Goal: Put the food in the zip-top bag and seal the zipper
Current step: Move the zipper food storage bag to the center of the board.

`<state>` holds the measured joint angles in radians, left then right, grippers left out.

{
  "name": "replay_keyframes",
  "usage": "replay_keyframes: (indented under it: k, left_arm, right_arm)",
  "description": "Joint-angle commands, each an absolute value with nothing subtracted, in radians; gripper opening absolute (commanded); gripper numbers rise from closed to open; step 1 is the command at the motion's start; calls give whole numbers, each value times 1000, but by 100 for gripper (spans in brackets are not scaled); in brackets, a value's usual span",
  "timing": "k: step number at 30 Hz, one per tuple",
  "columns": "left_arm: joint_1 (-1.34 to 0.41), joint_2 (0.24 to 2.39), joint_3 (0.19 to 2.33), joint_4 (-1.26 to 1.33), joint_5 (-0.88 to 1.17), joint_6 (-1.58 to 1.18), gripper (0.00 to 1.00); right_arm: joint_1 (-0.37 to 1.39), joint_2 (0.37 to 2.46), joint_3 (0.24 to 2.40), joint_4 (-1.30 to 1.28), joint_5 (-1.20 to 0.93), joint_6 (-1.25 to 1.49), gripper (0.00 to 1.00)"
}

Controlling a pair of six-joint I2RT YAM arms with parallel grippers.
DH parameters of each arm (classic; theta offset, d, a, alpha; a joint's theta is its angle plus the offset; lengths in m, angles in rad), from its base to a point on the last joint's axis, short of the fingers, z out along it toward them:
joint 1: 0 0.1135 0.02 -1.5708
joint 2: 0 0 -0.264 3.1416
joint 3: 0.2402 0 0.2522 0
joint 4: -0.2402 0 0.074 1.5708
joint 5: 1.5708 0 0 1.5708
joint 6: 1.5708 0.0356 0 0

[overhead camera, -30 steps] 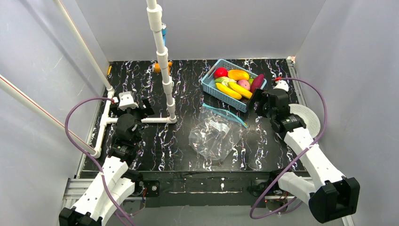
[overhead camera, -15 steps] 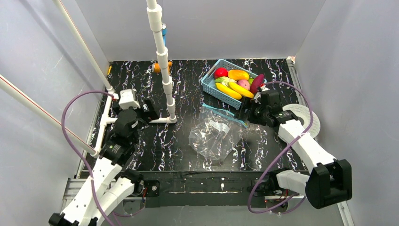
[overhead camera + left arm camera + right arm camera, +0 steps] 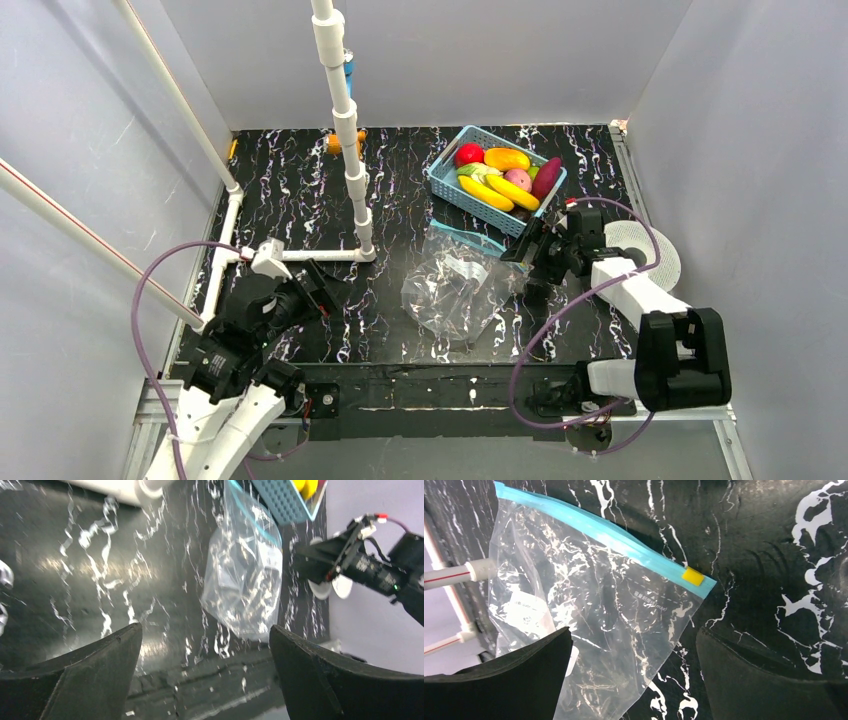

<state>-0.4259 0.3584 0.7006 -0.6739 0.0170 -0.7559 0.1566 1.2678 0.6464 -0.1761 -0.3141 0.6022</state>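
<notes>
Your left gripper (image 3: 320,287) gapes wide by the near-left corner, well apart from the zip-top bag (image 3: 452,290) lying mid-desk. Your right gripper (image 3: 522,247), equally wide, sits just beside the zipper (image 3: 599,535) and its yellow slider (image 3: 693,576). Beyond, the food (image 3: 505,172) fills the blue basket (image 3: 470,203) toward the far-right corner, with the upright white pipe (image 3: 355,170) to its left.

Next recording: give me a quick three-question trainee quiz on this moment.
1. True or false: the zip-top bag already holds some food.
2. Where are the fruits and vegetables? A) in the blue basket B) in the bag C) none in view
3. Fill in: the slider at the end of the zipper is ____ in colour.
Key: 1 false; 2 A; 3 yellow.
</notes>
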Motion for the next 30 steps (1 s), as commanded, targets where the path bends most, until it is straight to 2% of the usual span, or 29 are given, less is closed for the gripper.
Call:
replay_keyframes:
  k: [1, 6, 9, 11, 17, 20, 23, 26, 30]
  left_arm:
    - [-428, 403, 676, -731, 210, -849, 98]
    - [-428, 445, 687, -734, 267, -876, 98]
    - [-428, 445, 685, -739, 272, -879, 98]
    - [-428, 434, 676, -743, 270, -889, 98]
    - [-428, 404, 646, -748, 269, -924, 98]
    - [-428, 404, 660, -768, 273, -929, 98]
    - [-428, 405, 690, -798, 268, -924, 98]
    - [-428, 403, 718, -828, 254, -918, 98]
    - [-428, 394, 742, -853, 255, -926, 98]
  right_arm:
    - [94, 1340, 638, -65, -506, 622, 100]
    - [124, 1368, 576, 74, -635, 626, 100]
    - [185, 1381, 577, 93, -632, 612, 100]
    - [247, 1397, 586, 111, -635, 610, 95]
    - [553, 1424, 636, 132, -537, 673, 84]
    - [734, 1412, 654, 161, -475, 696, 83]
    - [841, 1387, 676, 171, -452, 677, 82]
    - [856, 1345, 690, 120, -427, 632, 84]
    - [766, 1269, 698, 4, -326, 581, 91]
